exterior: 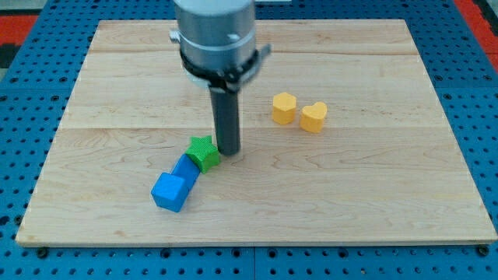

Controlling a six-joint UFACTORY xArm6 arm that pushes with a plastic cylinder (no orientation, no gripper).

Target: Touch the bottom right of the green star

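Observation:
The green star point(203, 152) lies on the wooden board point(366, 194), left of the middle. My tip point(229, 151) stands right beside the star's right side, touching it or nearly so. A blue block point(185, 168) lies against the star's lower left, and a blue cube point(170, 191) sits just below and left of that block. The rod hangs from the grey arm head point(216, 35) at the view's top.
A yellow hexagon-like block point(284, 108) and a yellow heart point(313, 117) sit side by side, right of the rod. The board is framed by a blue perforated surface point(23, 155).

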